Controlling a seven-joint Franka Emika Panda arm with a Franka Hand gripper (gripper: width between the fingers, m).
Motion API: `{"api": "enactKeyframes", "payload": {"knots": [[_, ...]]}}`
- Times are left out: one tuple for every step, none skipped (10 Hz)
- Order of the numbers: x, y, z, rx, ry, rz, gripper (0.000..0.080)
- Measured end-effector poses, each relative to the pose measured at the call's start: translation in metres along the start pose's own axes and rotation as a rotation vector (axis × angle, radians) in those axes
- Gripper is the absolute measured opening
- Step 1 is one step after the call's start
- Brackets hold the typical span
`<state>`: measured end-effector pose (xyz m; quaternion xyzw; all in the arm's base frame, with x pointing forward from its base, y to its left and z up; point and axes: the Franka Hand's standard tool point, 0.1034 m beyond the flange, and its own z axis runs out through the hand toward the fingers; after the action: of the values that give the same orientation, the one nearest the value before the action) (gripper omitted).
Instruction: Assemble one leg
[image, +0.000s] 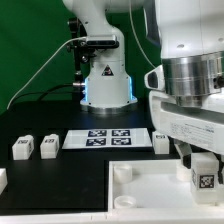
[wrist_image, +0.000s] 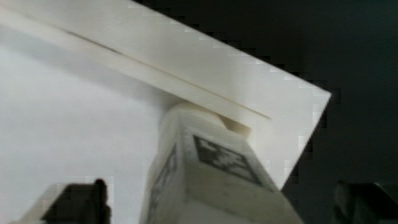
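My gripper (image: 202, 168) is open around a leg (image: 203, 178), a small white block with a black-and-white marker on its face. It stands upright on the right part of the large white square base (image: 140, 198) at the front of the table. In the wrist view the leg (wrist_image: 217, 165) runs between my dark fingers (wrist_image: 79, 203), and its far end meets the base (wrist_image: 89, 120) near one corner. I cannot tell whether it sits in a socket. My gripper (wrist_image: 222, 208) hides the leg's near end.
Two more legs (image: 22, 147) (image: 48, 145) stand at the exterior view's left, and a third (image: 2, 179) is cut by the left edge. The marker board (image: 108, 138) lies behind the base. Another white block (image: 162, 140) stands beside it. The robot's pedestal (image: 105, 85) is at the back.
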<state>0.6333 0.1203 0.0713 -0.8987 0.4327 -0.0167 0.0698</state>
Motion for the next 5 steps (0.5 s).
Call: {"api": "enactKeyframes", "payload": {"knots": [[-0.0007,-0.0004,-0.0001,-0.002,0.001,-0.164,0.0643],[0.0000,0.0001,0.0000,-0.002,0.001,-0.245,0.0649],[0.0009,0.0006,0.0000,-0.004,0.002,-0.328,0.0649],[0.0023,0.0014,-0.0001,-0.008,0.006,-0.452,0.0649],[0.0021,0.0015,-0.0003,-0.019,0.008,-0.575,0.0649]]}}
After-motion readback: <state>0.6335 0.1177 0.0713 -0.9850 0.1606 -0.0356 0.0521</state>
